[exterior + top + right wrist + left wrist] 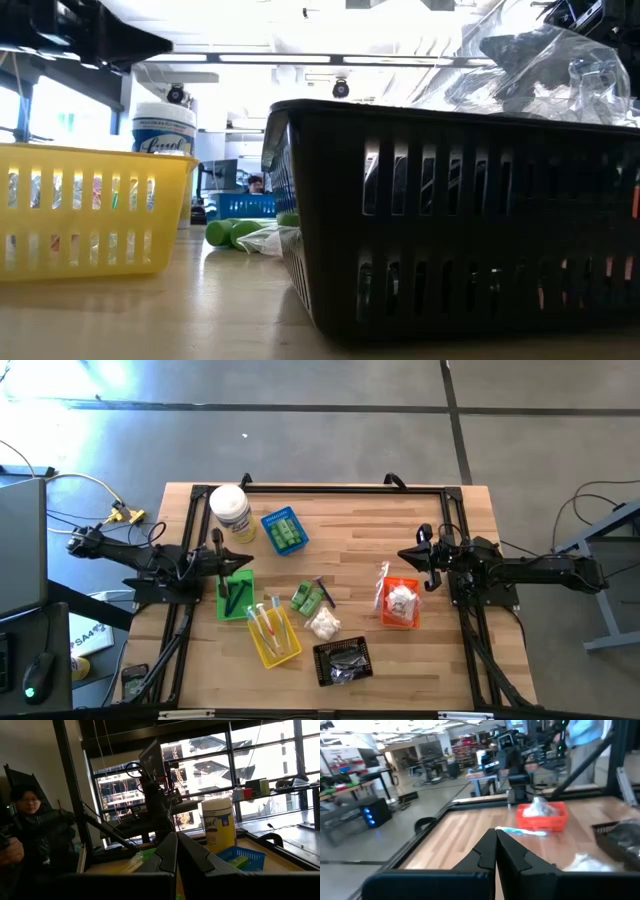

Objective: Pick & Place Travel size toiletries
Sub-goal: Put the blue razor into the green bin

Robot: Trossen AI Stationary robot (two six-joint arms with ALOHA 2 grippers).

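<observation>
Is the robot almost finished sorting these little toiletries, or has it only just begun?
Mostly done, it seems: the blue basket, green basket, yellow basket, orange basket and black basket all hold items. Nothing is in hand: the left hand and right hand are shut and empty. Left: the green bottles and white packet lying loose on the table.
</observation>
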